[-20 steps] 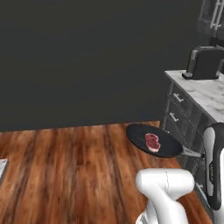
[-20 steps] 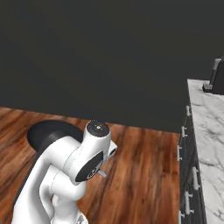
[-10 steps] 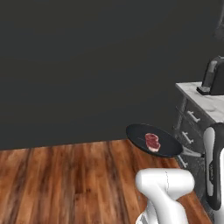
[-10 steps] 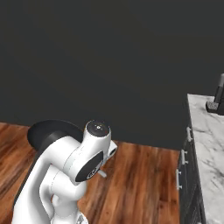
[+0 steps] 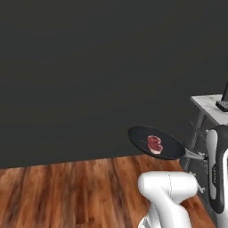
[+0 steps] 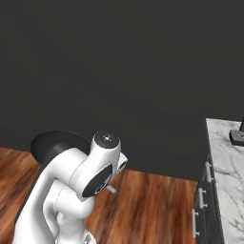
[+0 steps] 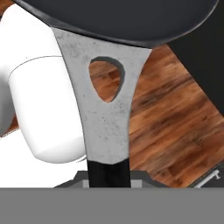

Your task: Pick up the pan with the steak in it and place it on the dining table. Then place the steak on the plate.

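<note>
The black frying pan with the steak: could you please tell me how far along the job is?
Done: the round black frying pan is lifted clear above the wood floor, the small red steak lying in it. In hand: the end effector grips its grey handle. Left: setting it on the dining table, then plating the steak.

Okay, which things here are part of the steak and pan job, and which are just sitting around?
Job:
- pan, carried above the floor
- steak, lying in the pan
- gripper, shut on the pan's handle

Just there:
- marble counter with grey drawers
- dark appliance on the counter
- wood floor
</note>
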### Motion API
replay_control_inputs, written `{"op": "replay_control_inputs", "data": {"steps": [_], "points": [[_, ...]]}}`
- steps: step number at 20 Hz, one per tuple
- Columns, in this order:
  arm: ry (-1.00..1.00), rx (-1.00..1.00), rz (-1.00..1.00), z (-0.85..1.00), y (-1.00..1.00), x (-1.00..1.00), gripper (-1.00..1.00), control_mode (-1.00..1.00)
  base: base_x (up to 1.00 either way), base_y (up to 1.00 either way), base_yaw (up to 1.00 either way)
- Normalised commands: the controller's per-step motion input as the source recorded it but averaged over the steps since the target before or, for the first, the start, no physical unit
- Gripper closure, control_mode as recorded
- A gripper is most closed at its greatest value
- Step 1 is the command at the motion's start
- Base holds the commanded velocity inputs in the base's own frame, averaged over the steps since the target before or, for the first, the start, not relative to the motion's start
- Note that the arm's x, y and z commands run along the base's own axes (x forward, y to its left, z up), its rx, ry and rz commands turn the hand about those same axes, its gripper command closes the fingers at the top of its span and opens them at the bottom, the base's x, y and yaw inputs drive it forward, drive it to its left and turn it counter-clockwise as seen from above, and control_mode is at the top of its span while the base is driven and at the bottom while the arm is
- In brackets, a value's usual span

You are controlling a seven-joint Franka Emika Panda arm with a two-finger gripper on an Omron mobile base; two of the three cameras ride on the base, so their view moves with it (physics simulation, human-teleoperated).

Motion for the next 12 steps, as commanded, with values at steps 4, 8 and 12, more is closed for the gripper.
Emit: {"op": "replay_control_inputs", "data": {"steps": [4,8,12], "points": [[0.00,0.00,0.00,0.00,0.00,0.00,1.00,1.00,-0.01,0.00,0.26],[0.00,0.00,0.00,0.00,0.00,0.00,1.00,1.00,-0.15,0.00,0.37],[0.00,0.00,0.00,0.00,0.00,0.00,1.00,1.00,-0.21,0.00,0.41]]}}
